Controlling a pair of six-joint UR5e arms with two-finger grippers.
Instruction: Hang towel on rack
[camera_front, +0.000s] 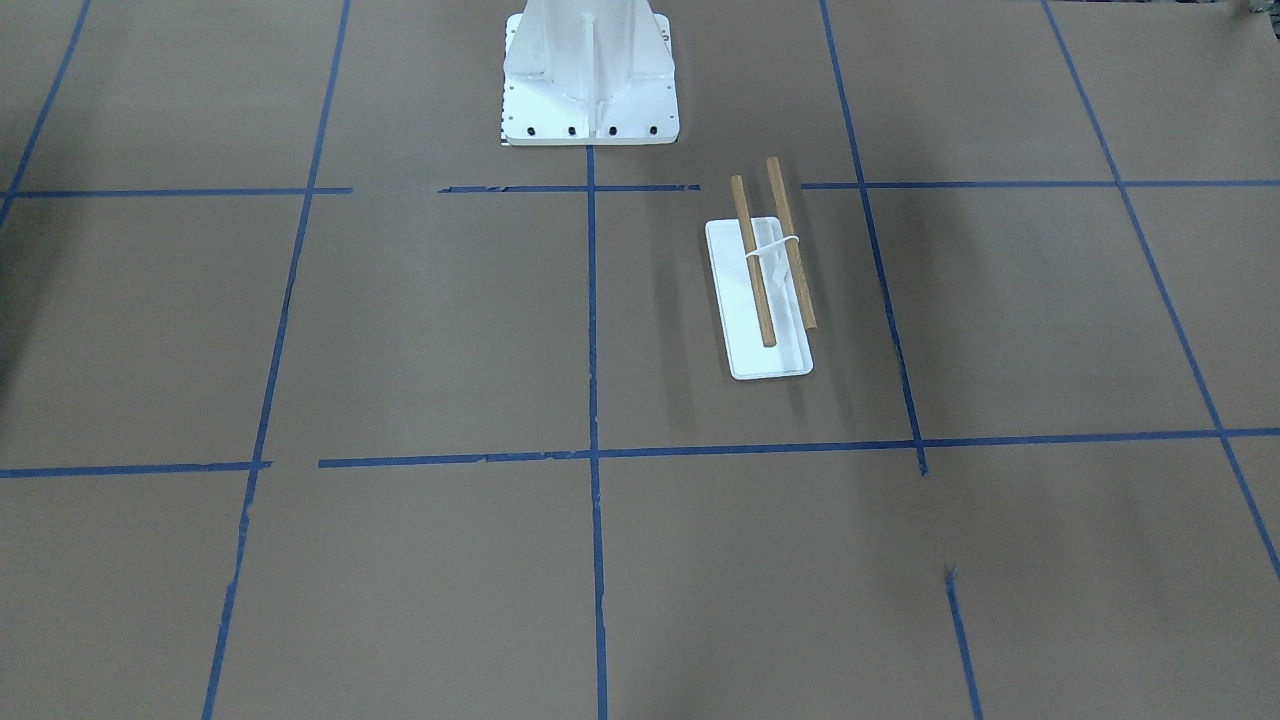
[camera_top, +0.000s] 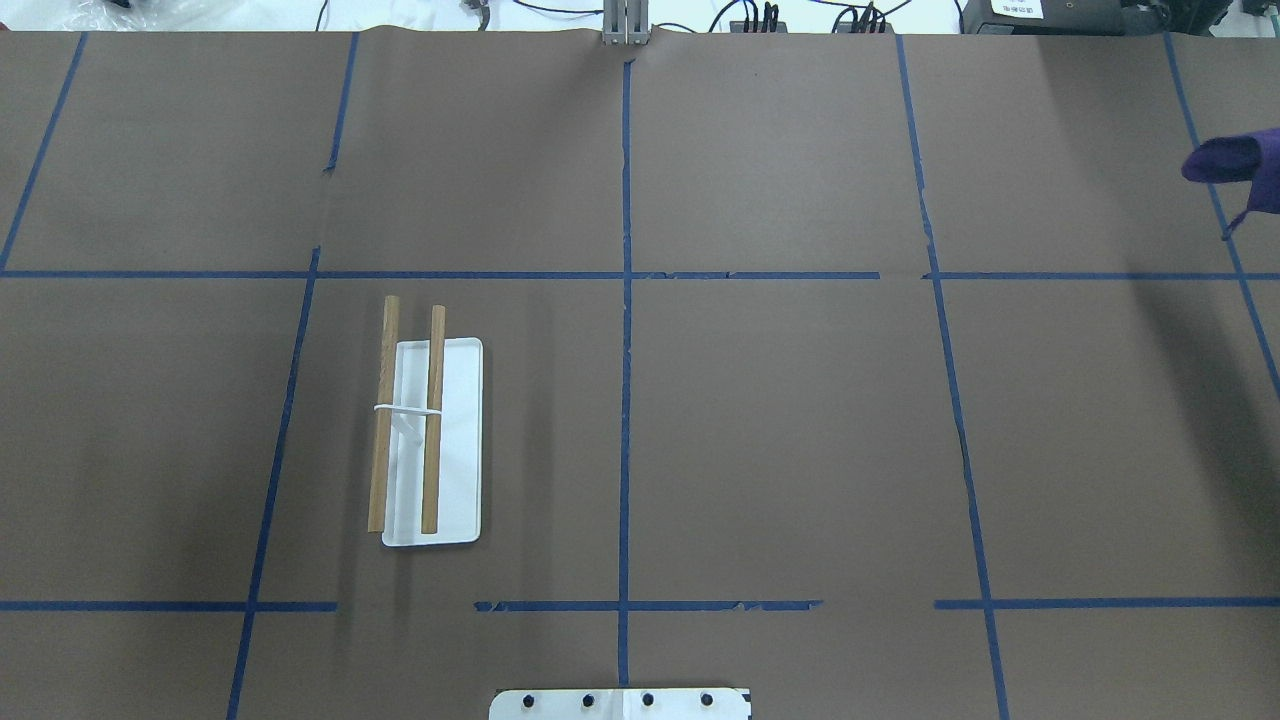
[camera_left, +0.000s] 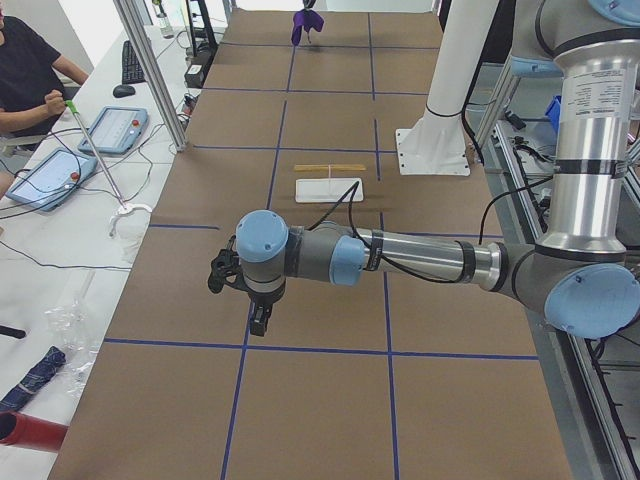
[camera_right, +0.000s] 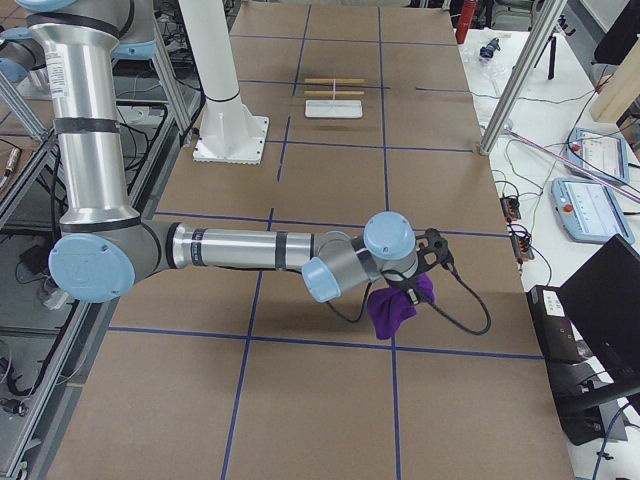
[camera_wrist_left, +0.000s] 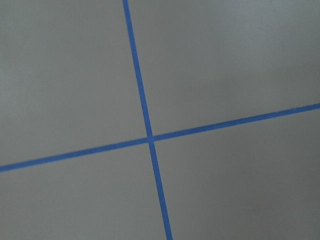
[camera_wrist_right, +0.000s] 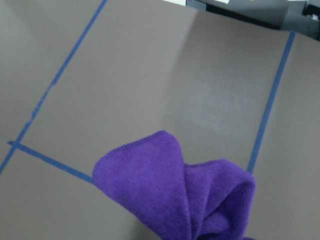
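Observation:
The rack (camera_top: 420, 440) stands on the table's left half: two parallel wooden dowels on a white support and a flat white base. It also shows in the front view (camera_front: 765, 290) and small in both side views (camera_left: 330, 180) (camera_right: 333, 95). A purple towel (camera_right: 395, 305) hangs bunched under my right gripper (camera_right: 412, 285), above the table's far right end. It shows at the overhead view's right edge (camera_top: 1235, 165) and in the right wrist view (camera_wrist_right: 175, 190). My left gripper (camera_left: 258, 322) points down over bare table, far from the rack. Its jaws are open; my right gripper's are closed on the towel.
The large white bolted pedestal (camera_front: 590, 80) stands at the robot's side of the table, near the rack. Blue tape lines (camera_wrist_left: 147, 135) grid the brown table cover. A person with tablets (camera_left: 30, 90) sits beside the table.

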